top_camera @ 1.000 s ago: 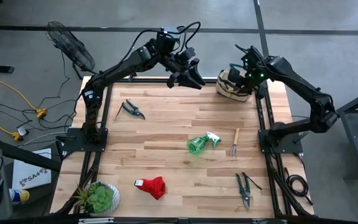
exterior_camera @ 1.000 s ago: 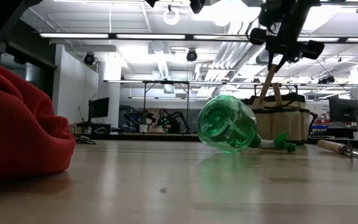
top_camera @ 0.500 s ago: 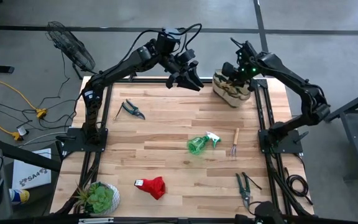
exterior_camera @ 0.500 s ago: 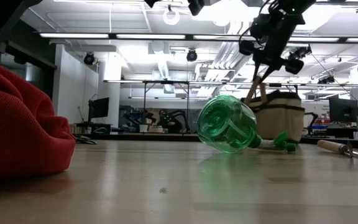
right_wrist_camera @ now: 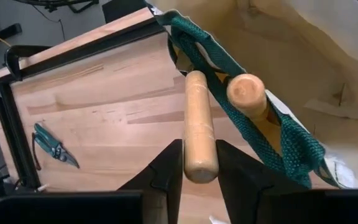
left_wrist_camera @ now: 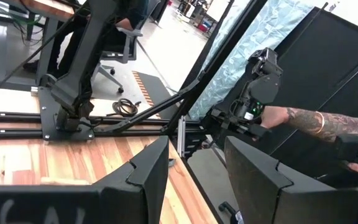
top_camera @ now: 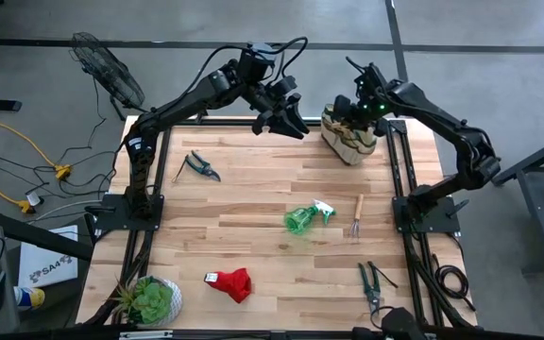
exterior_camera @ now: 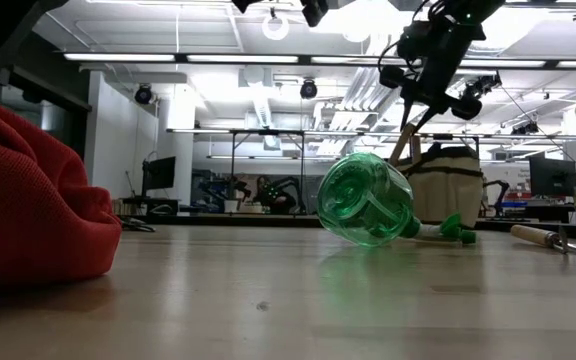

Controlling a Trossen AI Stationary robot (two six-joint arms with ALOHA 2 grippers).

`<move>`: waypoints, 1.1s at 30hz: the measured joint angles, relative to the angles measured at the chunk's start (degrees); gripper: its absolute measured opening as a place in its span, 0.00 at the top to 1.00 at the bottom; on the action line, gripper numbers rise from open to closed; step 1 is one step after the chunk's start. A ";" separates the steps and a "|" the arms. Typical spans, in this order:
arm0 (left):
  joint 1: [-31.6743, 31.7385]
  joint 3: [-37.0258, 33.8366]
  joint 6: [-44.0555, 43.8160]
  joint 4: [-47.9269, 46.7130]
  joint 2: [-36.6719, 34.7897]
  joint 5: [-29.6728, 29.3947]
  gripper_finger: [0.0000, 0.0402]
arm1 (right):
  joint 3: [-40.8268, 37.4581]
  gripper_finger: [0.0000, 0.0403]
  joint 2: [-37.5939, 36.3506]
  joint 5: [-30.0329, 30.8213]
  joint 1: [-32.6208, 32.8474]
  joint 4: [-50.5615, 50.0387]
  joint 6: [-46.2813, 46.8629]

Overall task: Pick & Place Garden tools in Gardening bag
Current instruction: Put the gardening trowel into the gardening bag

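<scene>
Placing step. The right gripper [right_wrist_camera: 199, 163], at the table's far right corner, clamps a wooden-handled tool [right_wrist_camera: 199, 124] over the rim of the gardening bag [top_camera: 350, 135], beside a second wooden handle [right_wrist_camera: 247, 93] already in it. The next move probably calls for lowering the tool inside, then releasing. The left gripper [top_camera: 288, 116] waits with fingers parted above the far edge. The wooden table [top_camera: 253, 189] carries shears [top_camera: 199, 166], a green spray bottle [top_camera: 305, 217] and a red cloth [top_camera: 231, 282]; a lit workshop lies beyond.
</scene>
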 joint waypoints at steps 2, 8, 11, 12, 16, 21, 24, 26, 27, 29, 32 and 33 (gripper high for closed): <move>0.00 0.00 0.01 0.01 0.00 0.00 0.62 | 0.00 0.74 0.00 0.91 0.42 0.06 0.18; 0.01 0.00 0.04 -0.23 0.00 -0.09 0.62 | 0.00 0.60 0.00 3.27 0.95 1.46 0.82; -0.01 0.00 0.74 -1.05 0.00 -0.09 0.62 | 0.00 0.57 -0.04 3.39 0.92 3.90 1.28; -0.02 0.00 1.09 -1.28 0.00 -0.07 0.62 | 0.00 0.57 -0.10 3.39 0.90 4.82 1.37; 0.01 0.00 1.51 -2.27 0.00 -0.09 0.62 | 0.00 0.58 -0.39 3.41 0.90 8.45 1.45; 0.01 0.00 2.19 -2.16 0.00 -0.07 0.62 | 0.00 0.63 -0.39 4.57 0.90 9.76 1.28; 0.01 0.00 2.58 -2.11 0.00 -0.09 0.62 | 0.00 0.67 -0.39 4.42 0.90 9.79 0.19; 0.01 0.00 2.58 -2.11 0.00 -0.11 0.62 | 0.00 0.70 -0.50 4.20 0.92 9.82 -0.83; 0.01 0.00 2.58 -2.13 0.00 -0.11 0.62 | 0.00 0.72 -0.55 3.86 1.05 10.03 -1.61; 0.01 0.00 2.58 -2.10 0.00 -0.11 0.62 | 0.00 0.77 -0.59 2.60 1.47 11.41 -3.31; 0.01 0.00 2.58 -2.11 0.00 -0.14 0.62 | 0.00 0.88 -0.61 -1.14 2.48 15.37 -6.15; 0.01 0.00 2.58 -2.11 0.00 -0.14 0.62 | 0.00 0.92 -0.61 -2.48 3.06 17.21 -7.17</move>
